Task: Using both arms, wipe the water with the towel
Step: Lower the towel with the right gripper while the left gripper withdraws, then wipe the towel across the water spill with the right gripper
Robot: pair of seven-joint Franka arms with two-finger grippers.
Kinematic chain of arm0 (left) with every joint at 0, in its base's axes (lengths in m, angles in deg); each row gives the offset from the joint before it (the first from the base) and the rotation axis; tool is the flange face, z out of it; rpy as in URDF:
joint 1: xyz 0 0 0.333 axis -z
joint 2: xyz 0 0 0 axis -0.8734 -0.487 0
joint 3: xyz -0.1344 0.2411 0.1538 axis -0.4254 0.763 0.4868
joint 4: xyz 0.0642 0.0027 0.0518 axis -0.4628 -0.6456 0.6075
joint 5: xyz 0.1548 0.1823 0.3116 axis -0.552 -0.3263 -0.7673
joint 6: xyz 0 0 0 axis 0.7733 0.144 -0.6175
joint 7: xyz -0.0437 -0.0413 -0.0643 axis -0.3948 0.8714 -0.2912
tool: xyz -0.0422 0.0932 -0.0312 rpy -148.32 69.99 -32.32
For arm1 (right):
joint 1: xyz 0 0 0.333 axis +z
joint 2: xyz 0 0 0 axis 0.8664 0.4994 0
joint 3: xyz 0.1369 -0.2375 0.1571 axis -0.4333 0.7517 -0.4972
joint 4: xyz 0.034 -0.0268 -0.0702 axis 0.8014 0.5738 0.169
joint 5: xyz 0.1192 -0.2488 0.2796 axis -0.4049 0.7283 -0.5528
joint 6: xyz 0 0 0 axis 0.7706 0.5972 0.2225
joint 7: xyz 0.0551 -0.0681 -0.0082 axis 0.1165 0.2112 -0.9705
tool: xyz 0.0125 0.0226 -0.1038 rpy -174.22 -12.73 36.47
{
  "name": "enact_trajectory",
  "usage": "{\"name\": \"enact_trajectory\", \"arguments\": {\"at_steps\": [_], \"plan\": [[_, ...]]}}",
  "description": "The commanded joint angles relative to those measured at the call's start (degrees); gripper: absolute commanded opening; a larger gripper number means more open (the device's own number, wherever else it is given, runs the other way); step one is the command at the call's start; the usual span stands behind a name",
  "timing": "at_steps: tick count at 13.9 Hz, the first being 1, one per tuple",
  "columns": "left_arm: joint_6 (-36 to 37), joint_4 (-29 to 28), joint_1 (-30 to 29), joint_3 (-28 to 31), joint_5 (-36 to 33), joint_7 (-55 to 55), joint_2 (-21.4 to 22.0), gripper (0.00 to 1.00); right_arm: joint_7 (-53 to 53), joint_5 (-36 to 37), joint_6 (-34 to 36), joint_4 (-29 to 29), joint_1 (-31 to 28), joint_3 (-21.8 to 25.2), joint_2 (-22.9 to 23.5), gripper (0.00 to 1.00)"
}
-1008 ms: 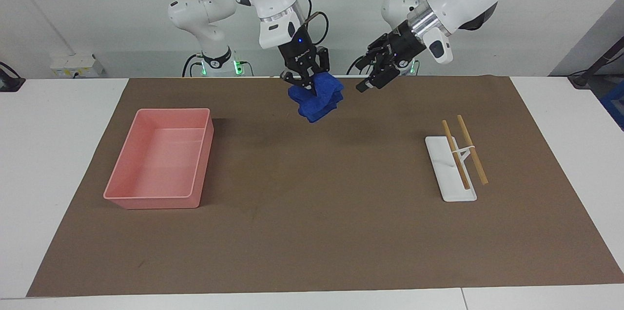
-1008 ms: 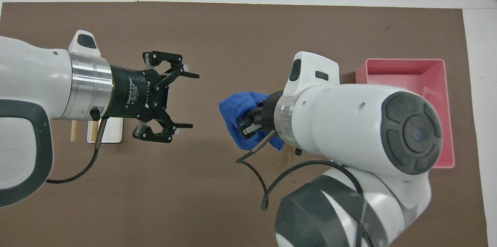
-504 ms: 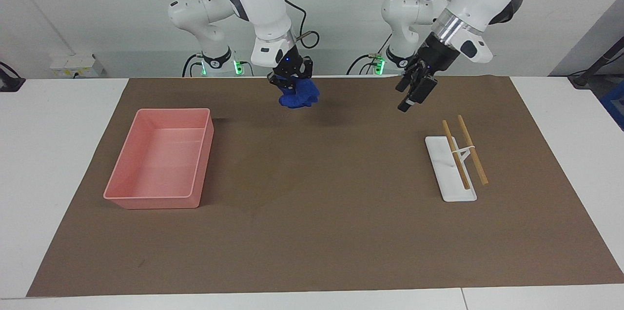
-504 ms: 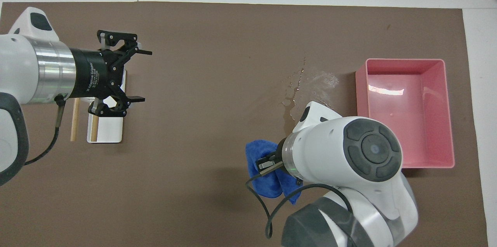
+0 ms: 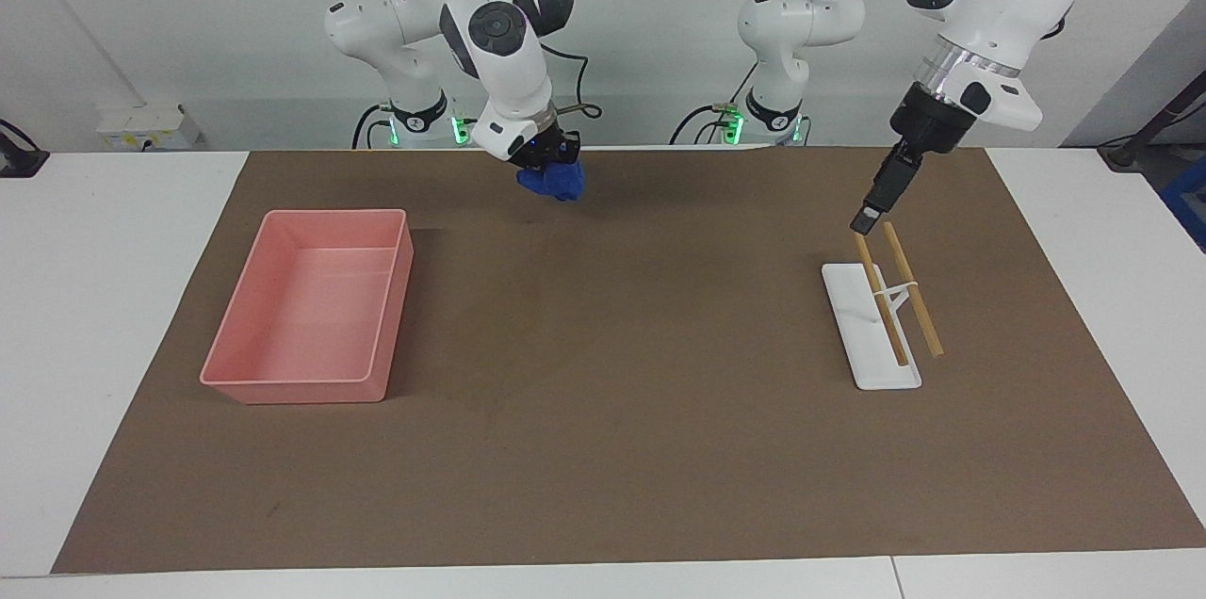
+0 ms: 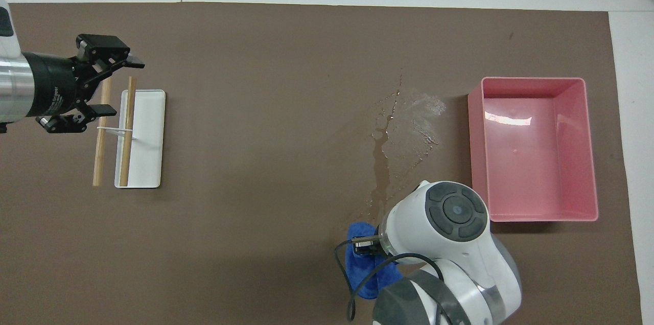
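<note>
While aloft, towel [image 5: 556,181] in right gripper [image 5: 546,168]

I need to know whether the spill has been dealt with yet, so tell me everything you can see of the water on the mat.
The water is a shiny, irregular puddle on the brown mat, beside the pink tray and apart from it. A thin trail runs from it toward the robots. Nothing touches it: the towel, in the right gripper, is nearer to the robots.

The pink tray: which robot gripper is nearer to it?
The right gripper, shut on the towel, hangs near the pink tray. The left gripper hangs open over the white rack's wooden bars.
</note>
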Motion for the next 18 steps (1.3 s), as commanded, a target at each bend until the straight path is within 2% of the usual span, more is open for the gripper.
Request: {"name": "enact_trajectory", "arguments": {"at_steps": [1,3,6,9,13,15,17,18], "plan": [[2.1,-1.3,-2.4,-0.5,-2.8,11.5,1.1,1.00,6.4,-1.3,-5.9,4.1,0.0,-0.1,1.0,0.00],[6.0,-1.3,-2.3,-0.6,-8.1,21.2,1.2,1.00,9.7,-1.3,-8.6,4.4,-0.3,-0.1,3.2,0.00],[11.5,-1.0,0.3,1.7,-12.5,34.6,1.2,1.00,10.4,-0.5,-12.4,5.8,-0.5,0.0,4.4,0.00],[21.5,3.8,2.7,3.8,-14.7,41.5,0.6,1.00,10.2,-0.4,-17.8,7.7,-0.5,0.0,5.8,0.00],[31.6,14.1,2.6,3.7,-14.8,42.0,-3.8,1.00,7.0,-0.3,-18.5,7.7,-1.9,0.0,6.3,0.00],[34.5,17.0,2.7,3.7,-14.8,42.1,-5.2,1.00,5.3,-0.3,-20.6,7.8,-2.9,0.0,6.5,0.00],[33.2,16.5,2.7,3.7,-14.8,42.0,-4.7,1.00,4.9,-0.3,-21.7,7.7,-4.3,-0.1,7.1,0.00],[32.5,14.3,2.7,3.6,-14.7,41.7,-3.8,1.00,4.0,-0.3,-22.5,7.7,-4.7,0.0,7.3,0.00]]}}
